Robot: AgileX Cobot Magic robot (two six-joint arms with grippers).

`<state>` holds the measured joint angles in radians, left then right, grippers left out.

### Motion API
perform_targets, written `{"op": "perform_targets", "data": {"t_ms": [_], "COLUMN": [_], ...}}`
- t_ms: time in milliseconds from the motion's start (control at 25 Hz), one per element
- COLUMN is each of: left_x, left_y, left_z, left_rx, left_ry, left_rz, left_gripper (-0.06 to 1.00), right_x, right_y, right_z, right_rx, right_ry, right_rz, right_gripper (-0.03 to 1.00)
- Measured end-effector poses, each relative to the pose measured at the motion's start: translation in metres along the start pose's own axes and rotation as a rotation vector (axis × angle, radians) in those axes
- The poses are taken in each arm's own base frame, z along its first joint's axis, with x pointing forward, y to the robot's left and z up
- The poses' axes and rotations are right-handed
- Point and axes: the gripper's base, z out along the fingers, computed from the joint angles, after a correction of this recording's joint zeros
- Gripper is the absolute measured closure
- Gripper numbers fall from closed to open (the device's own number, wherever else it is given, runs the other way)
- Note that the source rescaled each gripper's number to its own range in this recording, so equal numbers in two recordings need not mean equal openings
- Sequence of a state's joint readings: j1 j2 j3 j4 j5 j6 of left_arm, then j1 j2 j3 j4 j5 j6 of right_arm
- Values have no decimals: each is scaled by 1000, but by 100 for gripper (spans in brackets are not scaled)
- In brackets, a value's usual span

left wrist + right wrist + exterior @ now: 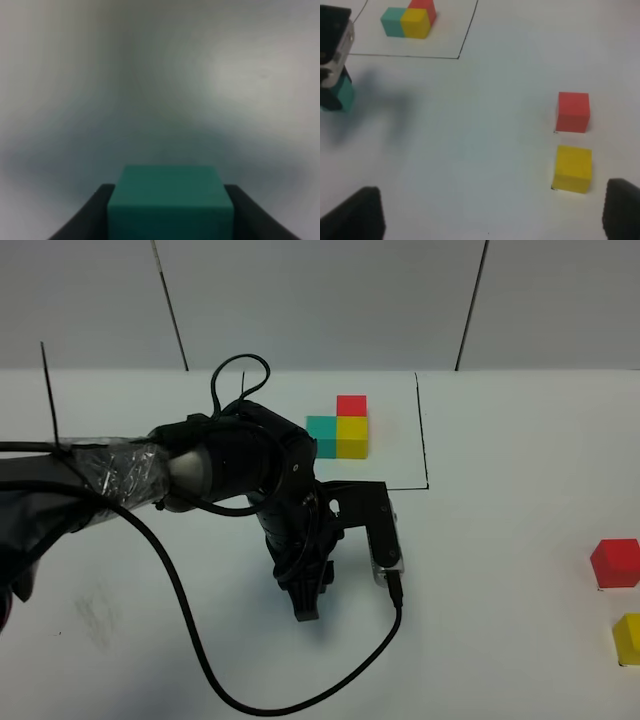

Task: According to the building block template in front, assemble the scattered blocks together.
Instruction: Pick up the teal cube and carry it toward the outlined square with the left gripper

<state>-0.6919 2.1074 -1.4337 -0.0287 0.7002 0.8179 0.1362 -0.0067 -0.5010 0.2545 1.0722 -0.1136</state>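
Note:
The building block template is a teal, yellow and red L inside a thin black drawn rectangle at the table's back middle; it also shows in the right wrist view. My left gripper points down in front of it and is shut on the teal cube, which the arm hides in the high view. The teal cube also shows in the right wrist view. The red cube and the yellow cube lie at the far right, apart from each other. My right gripper is open and empty near the yellow cube.
The black cable of the left arm loops over the table in front of the gripper. The drawn rectangle's front line runs just behind the left wrist camera housing. White table lies between the teal cube and the red cube.

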Motion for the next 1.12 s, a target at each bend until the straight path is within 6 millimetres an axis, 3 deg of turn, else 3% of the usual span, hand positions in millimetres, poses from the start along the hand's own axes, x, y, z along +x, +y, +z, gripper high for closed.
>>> {"op": "perform_targets", "data": {"t_ms": [280,840,920,1120], "left_x": [-6,-9,-8,-9], "left_y": [1,-2,-2,-2], "left_z": [13,13,13,13], "left_rx": [-9,24,25,21], "left_ry": [-57,-76,-75,-78], "left_rz": [-19,6,6,5], "left_gripper": [93,92,85,46], "right_x": [0,0,0,0], "right_y": [0,0,0,0], "right_z": [0,0,0,0], "right_rx": [0,0,0,0], "right_ry": [0,0,0,0], "right_rz": [0,1,1,1], "right_gripper": [21,21,21,21]}}
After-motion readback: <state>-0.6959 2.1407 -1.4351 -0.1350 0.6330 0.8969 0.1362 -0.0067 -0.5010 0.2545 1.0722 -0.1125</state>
